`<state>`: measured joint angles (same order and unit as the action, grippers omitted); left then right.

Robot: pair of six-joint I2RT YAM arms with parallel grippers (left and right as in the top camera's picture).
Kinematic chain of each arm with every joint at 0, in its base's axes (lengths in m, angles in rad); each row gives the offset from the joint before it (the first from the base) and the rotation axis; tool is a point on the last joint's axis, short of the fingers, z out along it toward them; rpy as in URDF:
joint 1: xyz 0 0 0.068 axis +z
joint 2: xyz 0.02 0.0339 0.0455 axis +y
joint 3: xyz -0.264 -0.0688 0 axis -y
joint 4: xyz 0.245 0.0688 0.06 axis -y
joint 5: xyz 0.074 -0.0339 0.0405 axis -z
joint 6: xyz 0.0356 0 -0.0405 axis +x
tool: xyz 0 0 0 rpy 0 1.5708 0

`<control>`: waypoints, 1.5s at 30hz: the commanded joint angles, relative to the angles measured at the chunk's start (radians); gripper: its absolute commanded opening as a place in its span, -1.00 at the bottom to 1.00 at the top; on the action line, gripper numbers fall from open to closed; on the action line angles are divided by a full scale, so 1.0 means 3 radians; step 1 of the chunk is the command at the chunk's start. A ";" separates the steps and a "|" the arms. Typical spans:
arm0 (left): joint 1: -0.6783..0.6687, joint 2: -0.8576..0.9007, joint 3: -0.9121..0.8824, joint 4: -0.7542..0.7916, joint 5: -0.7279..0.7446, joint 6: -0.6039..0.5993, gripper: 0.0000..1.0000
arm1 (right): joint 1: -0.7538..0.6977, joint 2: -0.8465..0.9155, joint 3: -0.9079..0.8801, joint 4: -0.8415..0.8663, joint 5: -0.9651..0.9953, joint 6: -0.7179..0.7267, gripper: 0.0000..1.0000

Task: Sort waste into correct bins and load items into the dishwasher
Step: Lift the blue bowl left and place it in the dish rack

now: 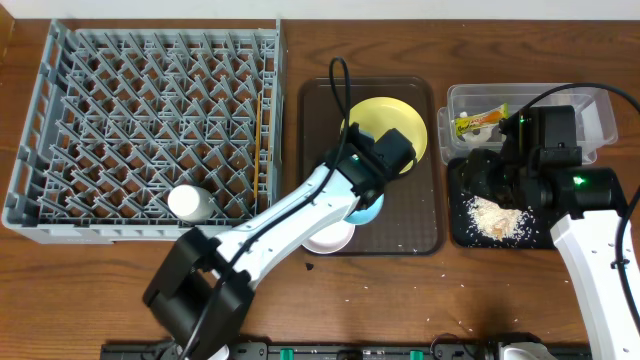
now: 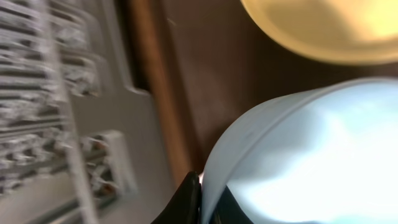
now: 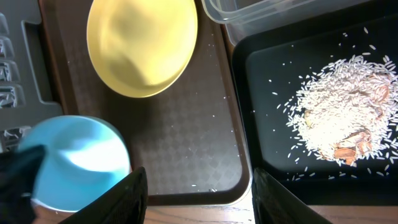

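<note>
Clearly the biggest thing on the wooden surface (image 1: 100,290) is the grey dish rack (image 1: 150,120), which fills its left half. Next to the rack's right side lies the brown serving tray (image 1: 410,225). To the right of that, the black tray (image 1: 462,232) sits nearer the robot and the clear plastic box (image 1: 470,97) just behind it.

The round yellow plate (image 1: 400,122) rests at the far end of the serving tray. Nearer on that tray is the light blue bowl (image 1: 368,210). From overhead it overlaps the white bowl (image 1: 330,238), which sits at the tray's near edge.

The left hand (image 2: 204,208) is fully closed, pinching the rim of the light blue bowl on the side facing the rack. Whether the bowl is lifted cannot be told.

The right hand (image 3: 199,205) stands about half open with nothing between its fingers. It hangs near where the serving tray meets the black tray.

A heap of pale rice scraps (image 1: 497,217) lies in the black tray, with loose grains scattered around it. The small white cup (image 1: 190,203) sits in the rack's near rows. The thin wooden chopsticks (image 1: 264,140) run along the rack's right side. The crumpled snack wrapper (image 1: 480,122) lies inside the clear box.
</note>
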<state>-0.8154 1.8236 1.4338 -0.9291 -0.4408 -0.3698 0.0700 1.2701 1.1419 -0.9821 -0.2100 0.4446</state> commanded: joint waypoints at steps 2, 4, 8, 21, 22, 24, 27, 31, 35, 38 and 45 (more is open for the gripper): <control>0.0009 -0.0151 0.0126 0.0025 -0.0548 -0.0043 -0.85 | -0.0018 -0.0014 0.0029 -0.0004 -0.0025 0.0037 0.03; 0.0008 -0.0158 0.0127 0.0037 -0.0685 -0.0050 -0.86 | -0.0018 -0.0014 0.0029 -0.0004 -0.0025 0.0037 0.04; 0.0009 -0.0212 0.0135 0.0006 -0.1227 -0.0104 -0.85 | -0.0018 -0.0014 0.0029 -0.0004 -0.0025 0.0037 0.04; 0.0202 -0.0287 0.0135 0.0013 -0.3021 -0.0028 -0.85 | -0.0018 -0.0014 0.0029 0.0006 -0.0024 0.0037 0.04; 0.0287 -0.0287 0.0135 0.0017 -0.3021 -0.0029 -0.85 | -0.0018 -0.0014 0.0029 0.0006 -0.0024 0.0037 0.04; 0.0465 -0.0281 0.0134 0.0038 -0.3009 -0.0029 -0.85 | -0.0018 -0.0014 0.0029 0.0006 -0.0024 0.0037 0.04; 0.0783 -0.0261 0.0134 0.0170 -0.3010 -0.0028 -0.85 | -0.0018 -0.0014 0.0029 0.0006 -0.0024 0.0037 0.04; 0.1156 -0.0167 0.0134 0.0463 -0.3011 0.0146 -0.85 | -0.0018 -0.0014 0.0029 0.0006 -0.0025 0.0037 0.04; 0.1373 0.0005 0.0134 0.0678 -0.3010 0.0267 -0.85 | -0.0018 -0.0014 0.0029 0.0008 -0.0024 0.0037 0.03; 0.1478 0.0182 0.0134 0.0860 -0.3010 0.0450 -0.85 | -0.0018 -0.0014 0.0029 0.0006 -0.0025 0.0037 0.04; 0.1518 0.0486 0.0134 0.0958 -0.3010 0.0571 -0.85 | -0.0018 -0.0014 0.0029 0.0006 -0.0025 0.0037 0.04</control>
<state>-0.3565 1.9480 1.4548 -0.6456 -1.3159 -0.2241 0.0700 1.2701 1.1419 -0.9794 -0.2104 0.4446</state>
